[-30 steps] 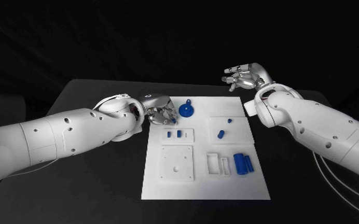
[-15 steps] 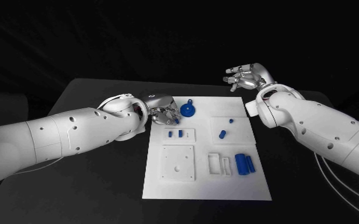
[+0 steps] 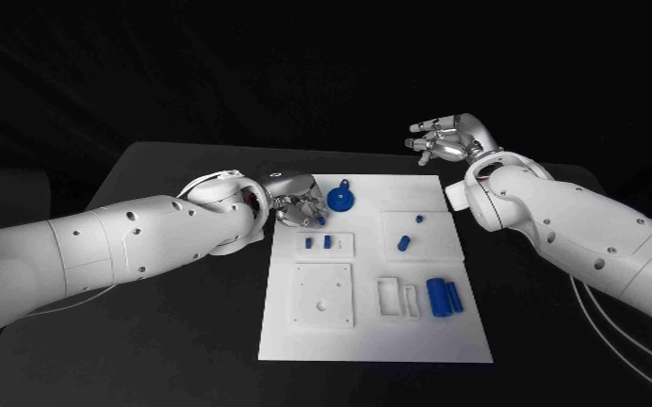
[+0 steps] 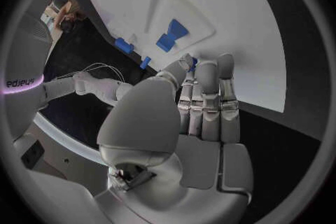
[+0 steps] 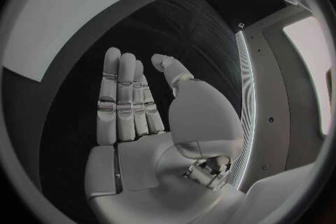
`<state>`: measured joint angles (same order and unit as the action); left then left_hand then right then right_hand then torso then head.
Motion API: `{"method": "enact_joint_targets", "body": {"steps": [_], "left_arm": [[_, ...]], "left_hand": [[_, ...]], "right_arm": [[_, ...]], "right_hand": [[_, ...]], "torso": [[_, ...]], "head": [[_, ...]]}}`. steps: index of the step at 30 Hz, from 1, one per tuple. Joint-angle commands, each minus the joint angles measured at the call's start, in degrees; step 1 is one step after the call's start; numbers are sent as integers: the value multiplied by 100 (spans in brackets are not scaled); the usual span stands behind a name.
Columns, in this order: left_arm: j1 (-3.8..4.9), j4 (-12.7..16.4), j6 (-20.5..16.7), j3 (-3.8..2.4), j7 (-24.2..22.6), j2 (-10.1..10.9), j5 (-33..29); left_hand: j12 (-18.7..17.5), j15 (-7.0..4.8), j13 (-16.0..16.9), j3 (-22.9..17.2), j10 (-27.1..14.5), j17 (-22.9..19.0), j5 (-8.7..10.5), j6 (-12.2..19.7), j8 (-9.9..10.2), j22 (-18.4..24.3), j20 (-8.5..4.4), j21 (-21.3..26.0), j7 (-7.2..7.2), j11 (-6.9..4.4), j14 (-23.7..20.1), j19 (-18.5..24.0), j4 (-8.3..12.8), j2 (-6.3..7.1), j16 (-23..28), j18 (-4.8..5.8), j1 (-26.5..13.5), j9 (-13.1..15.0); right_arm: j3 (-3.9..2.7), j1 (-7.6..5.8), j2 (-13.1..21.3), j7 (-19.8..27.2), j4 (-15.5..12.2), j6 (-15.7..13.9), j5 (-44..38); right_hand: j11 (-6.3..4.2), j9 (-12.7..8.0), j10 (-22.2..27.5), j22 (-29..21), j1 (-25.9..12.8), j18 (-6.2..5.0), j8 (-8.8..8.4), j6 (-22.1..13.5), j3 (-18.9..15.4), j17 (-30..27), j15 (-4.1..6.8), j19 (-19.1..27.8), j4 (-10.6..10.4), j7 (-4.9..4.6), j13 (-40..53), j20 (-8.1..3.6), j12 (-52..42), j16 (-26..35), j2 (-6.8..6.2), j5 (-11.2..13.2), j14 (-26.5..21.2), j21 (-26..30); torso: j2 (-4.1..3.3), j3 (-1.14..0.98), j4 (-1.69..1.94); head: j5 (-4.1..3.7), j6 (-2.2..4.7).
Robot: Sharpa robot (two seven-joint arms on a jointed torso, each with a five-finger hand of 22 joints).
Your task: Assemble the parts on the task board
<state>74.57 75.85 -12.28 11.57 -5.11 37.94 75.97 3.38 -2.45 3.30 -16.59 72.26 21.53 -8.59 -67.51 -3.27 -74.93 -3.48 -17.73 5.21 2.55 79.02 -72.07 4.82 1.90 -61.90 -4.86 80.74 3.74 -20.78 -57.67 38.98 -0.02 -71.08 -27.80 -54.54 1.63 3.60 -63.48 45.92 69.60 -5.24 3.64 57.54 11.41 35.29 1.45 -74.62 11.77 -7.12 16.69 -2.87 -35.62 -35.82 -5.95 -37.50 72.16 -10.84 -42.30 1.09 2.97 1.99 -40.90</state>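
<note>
From the head camera I see the task board (image 3: 374, 332) lying in the middle of the black surface (image 3: 163, 332), with my two arms coming in from either side. My left hand (image 3: 292, 207) sits at the board's far left corner, just beside the round blue part with a small tab (image 3: 341, 200); I cannot tell from here whether it touches that part. In the left wrist view its fingers (image 4: 208, 102) lie straight and close together over the board's edge, with a small blue piece gripped between thumb and fingertips, though the fingertips hide what is under them. My right hand (image 3: 446, 139) hangs off the board, beyond its far right corner, well apart from every part; in the right wrist view its fingers (image 5: 125, 98) are straight, the thumb held away, and the palm is bare. On the board, two small blue pieces (image 3: 318, 243) stand in a raised square near the left side, a short blue peg (image 3: 402, 243) and a tiny blue piece (image 3: 418, 219) rest on the square to the right, and a blue cylinder (image 3: 440, 296) lies near the right edge, beside a white slotted bracket (image 3: 397, 296). A plain white plate with holes (image 3: 322, 296) lies on the near left of the board.
</note>
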Motion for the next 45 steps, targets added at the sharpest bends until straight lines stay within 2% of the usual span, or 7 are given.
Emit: {"method": "enact_joint_targets", "body": {"steps": [1,8,15,20,36,45], "left_arm": [[-7,2,182,0,75,-22,6],[-8,-20,261,6,136,-80,133],[-13,-41,291,79,129,-136,267],[-15,-55,320,104,125,-148,307],[-19,-54,341,115,102,-110,319],[-20,-53,218,116,88,-124,284]], "left_hand": [[0,0,6,-10,11,-8,19,-22,-32,-113,2,-8,27,17,-53,51,-21,6,32,-36,63,6],[1,-6,7,0,40,-10,13,-48,-33,-117,-2,-12,22,8,-67,64,-10,3,32,-33,75,7],[2,-12,7,16,60,-15,4,-94,-37,-117,-8,-23,14,-1,-71,75,4,-11,32,-28,85,10],[1,-20,7,40,76,-18,6,-112,-34,-117,-16,-37,10,-8,-71,86,20,-29,27,-19,89,9],[5,-20,9,89,155,-26,25,-163,-36,-114,-18,-50,2,-27,-84,105,51,-44,27,-12,92,12],[10,-4,9,111,97,-21,52,47,-29,-112,-10,-51,43,-1,-89,101,71,-34,5,-18,110,-4]], "right_arm": [[-1,3,-1,58,-2,64,-11],[-1,3,-2,59,-4,67,-11],[-1,3,-3,51,-2,79,-11],[-1,3,0,47,0,84,-11],[-1,9,13,40,16,99,-11],[-1,16,0,28,48,132,-11]], "right_hand": [[8,1,22,5,-44,60,-9,-1,22,-7,7,43,26,-27,-6,15,14,11,20,-26,-27,-24],[8,1,22,5,-44,60,-9,-1,22,-7,7,43,26,-27,-6,15,14,11,20,-26,-27,-24],[9,1,22,7,-46,60,-9,-2,19,-7,7,43,29,-27,-6,15,14,10,17,-25,-27,-25],[9,1,21,8,-49,60,-9,-3,15,-7,7,43,32,-27,-6,15,13,9,13,-24,-26,-25],[9,1,21,8,-49,60,-9,-3,15,-7,7,43,32,-27,-6,15,13,9,13,-24,-26,-25],[11,1,22,5,-57,60,-9,-8,-4,-6,6,41,27,-28,-6,16,13,9,22,-22,-29,-22]], "torso": [[0,0,2],[-2,0,-2],[0,-1,-4],[0,-2,-3],[-1,4,4],[0,1,3]], "head": [[-2,-2],[-2,-12],[-19,-28],[-26,-29],[-52,-41],[-47,-44]]}}
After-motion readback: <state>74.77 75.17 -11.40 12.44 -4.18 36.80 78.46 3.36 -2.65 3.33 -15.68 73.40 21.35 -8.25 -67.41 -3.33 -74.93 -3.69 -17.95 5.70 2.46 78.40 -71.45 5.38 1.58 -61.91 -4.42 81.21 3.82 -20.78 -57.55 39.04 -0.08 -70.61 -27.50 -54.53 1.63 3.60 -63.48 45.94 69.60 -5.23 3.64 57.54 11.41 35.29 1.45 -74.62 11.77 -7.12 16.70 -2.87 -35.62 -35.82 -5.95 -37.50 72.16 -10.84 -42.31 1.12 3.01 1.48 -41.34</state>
